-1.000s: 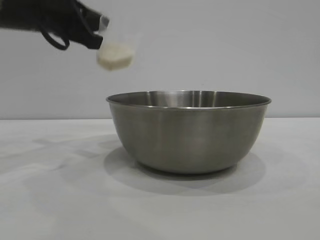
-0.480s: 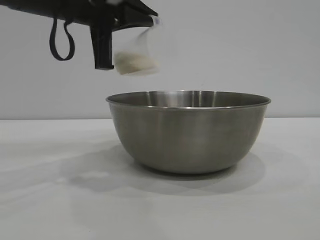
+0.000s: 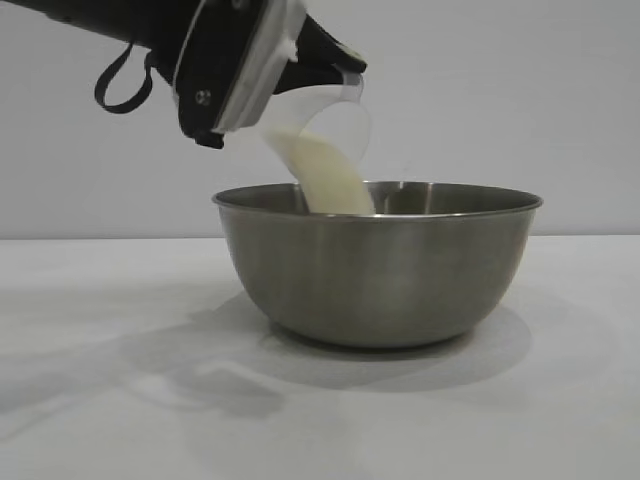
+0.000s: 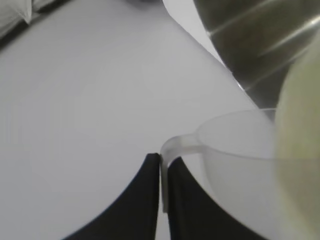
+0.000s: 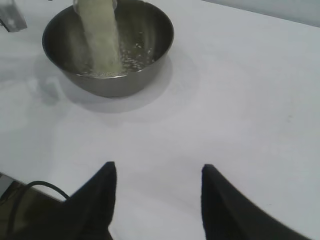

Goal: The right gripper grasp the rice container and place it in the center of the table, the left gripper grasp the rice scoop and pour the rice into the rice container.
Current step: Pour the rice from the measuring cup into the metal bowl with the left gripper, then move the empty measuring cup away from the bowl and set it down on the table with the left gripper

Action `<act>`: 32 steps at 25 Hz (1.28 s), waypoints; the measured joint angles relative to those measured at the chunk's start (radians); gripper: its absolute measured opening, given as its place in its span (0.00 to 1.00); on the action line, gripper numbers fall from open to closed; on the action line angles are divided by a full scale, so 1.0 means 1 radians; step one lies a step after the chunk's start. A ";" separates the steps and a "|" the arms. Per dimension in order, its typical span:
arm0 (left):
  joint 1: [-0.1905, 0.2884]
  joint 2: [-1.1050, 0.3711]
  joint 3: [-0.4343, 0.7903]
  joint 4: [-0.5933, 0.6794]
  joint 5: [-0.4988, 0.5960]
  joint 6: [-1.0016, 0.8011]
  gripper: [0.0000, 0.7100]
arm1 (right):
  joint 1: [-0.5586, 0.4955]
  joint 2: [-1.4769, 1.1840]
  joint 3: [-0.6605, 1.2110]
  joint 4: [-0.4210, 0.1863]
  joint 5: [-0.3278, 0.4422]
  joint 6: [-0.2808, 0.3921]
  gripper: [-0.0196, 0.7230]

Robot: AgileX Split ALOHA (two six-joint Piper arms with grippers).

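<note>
Currently the rice scoop (image 3: 335, 120) is held tipped by its handle, clamped in the left gripper (image 4: 161, 175), at 10 o'clock above the rice container (image 3: 377, 262); rice (image 3: 325, 172) is streaming in. Right gripper (image 5: 157, 190) is spread, well apart on the table (image 3: 100, 400).

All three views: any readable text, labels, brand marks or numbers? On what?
None readable.
Rice scoop: no graduation marks or lettering show on its translucent wall.
Steel rice container: plain brushed metal, no stamp visible.
Left gripper: white panel shows a screw, no print.
Right gripper and table: bare.
</note>
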 joint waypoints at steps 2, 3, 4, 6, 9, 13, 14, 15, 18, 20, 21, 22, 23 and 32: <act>0.000 0.000 0.000 0.000 0.000 0.007 0.00 | 0.000 0.000 0.000 0.000 0.000 0.000 0.52; 0.000 0.000 0.000 0.000 0.000 -0.007 0.00 | 0.000 0.000 0.000 0.000 0.000 0.000 0.52; 0.000 0.000 0.000 0.000 0.000 -0.053 0.00 | 0.000 0.000 0.000 0.000 0.000 0.000 0.52; 0.000 0.000 0.000 -0.023 0.000 -0.224 0.00 | 0.000 0.000 0.000 0.000 0.000 0.000 0.52; 0.000 0.000 0.000 -0.106 0.000 -0.629 0.00 | 0.000 0.000 0.000 0.000 0.000 0.000 0.52; 0.000 0.000 0.000 -0.266 -0.019 -1.191 0.00 | 0.000 0.000 0.000 0.000 0.000 0.000 0.52; 0.000 0.000 0.000 -0.316 -0.019 -1.299 0.00 | 0.000 0.000 0.000 0.000 0.000 0.000 0.52; 0.000 0.000 0.002 -0.382 -0.025 -1.382 0.00 | 0.000 0.000 0.000 0.000 0.000 0.000 0.52; 0.007 0.000 0.061 -0.574 -0.130 -1.536 0.00 | 0.000 0.000 0.000 0.000 0.000 0.000 0.52; 0.027 0.000 0.129 -0.687 -0.212 -1.637 0.00 | 0.000 0.000 0.000 0.000 0.000 0.000 0.52; 0.044 0.000 0.170 -0.726 -0.234 -1.687 0.00 | 0.000 0.000 0.000 0.000 0.000 0.000 0.52; 0.062 0.000 0.205 -0.766 -0.244 -1.732 0.00 | 0.000 0.000 0.000 0.000 0.000 0.000 0.52; 0.078 0.000 0.245 -0.799 -0.244 -1.758 0.00 | 0.000 0.000 0.000 0.000 0.000 0.000 0.52; 0.153 0.082 0.341 -0.840 -0.252 -1.809 0.00 | 0.000 0.000 0.000 -0.001 0.000 0.000 0.52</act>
